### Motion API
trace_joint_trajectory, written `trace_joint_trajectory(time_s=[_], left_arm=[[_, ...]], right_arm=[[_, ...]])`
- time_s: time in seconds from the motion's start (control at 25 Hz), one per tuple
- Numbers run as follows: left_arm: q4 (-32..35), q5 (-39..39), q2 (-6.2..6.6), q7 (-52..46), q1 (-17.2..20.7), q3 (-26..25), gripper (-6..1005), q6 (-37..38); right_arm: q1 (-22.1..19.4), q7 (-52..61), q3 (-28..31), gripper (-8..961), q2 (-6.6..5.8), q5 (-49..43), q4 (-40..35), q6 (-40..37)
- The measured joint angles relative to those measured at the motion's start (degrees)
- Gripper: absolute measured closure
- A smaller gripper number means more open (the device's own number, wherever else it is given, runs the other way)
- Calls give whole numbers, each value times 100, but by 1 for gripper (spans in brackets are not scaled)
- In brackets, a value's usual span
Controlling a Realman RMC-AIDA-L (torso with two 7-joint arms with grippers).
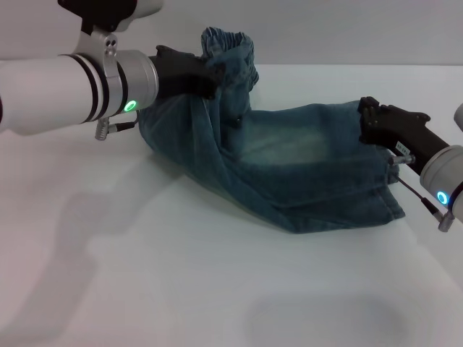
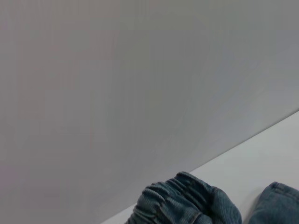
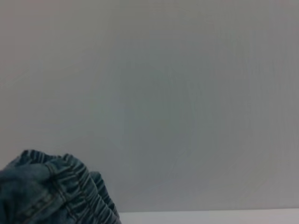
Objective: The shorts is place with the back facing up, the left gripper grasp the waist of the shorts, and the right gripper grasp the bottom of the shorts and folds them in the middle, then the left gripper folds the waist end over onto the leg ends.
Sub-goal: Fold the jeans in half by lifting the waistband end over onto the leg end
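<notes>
The faded blue denim shorts (image 1: pixel 304 166) lie doubled lengthwise on the white table (image 1: pixel 217 289). My left gripper (image 1: pixel 210 78), on the arm with the green light, is shut on the waist of the shorts (image 1: pixel 231 47) and holds that ruffled band lifted above the table at the back. The puckered waist also shows in the left wrist view (image 2: pixel 187 200) and the right wrist view (image 3: pixel 56 191). At the right, my right gripper (image 1: pixel 365 116), on the arm with the blue light, is shut on the far corner of the bottom of the shorts (image 1: pixel 387 184), low over the table.
The white table runs wide in front of the shorts and to the left. A plain grey wall (image 2: pixel 140 70) stands right behind the table's back edge (image 1: pixel 325 66), close to the raised waist.
</notes>
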Motion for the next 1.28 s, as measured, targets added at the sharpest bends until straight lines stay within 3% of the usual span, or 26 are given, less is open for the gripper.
trace_joint_trajectory(time_s=[0.28,0.52,0.56,0.84,1.28], left_arm=[[-633,0,8,5,411,146,870,-4],[-826,0,12,5,527,224,871,-10],[-1198,0,12,31,759,423,871,5],[-1460,0,14,24,906,718,872,10],[-2222,35,25,31,1179,675,873,56]], right_arm=[[23,14,80,888,-4,0,24,206],[6,14,299,887,-5,0,7,351],[-5,14,355,887,-6,0,-8,357],[-53,8,657,886,-6,0,-76,366],[355,195,-264,884,22,116,14,378]])
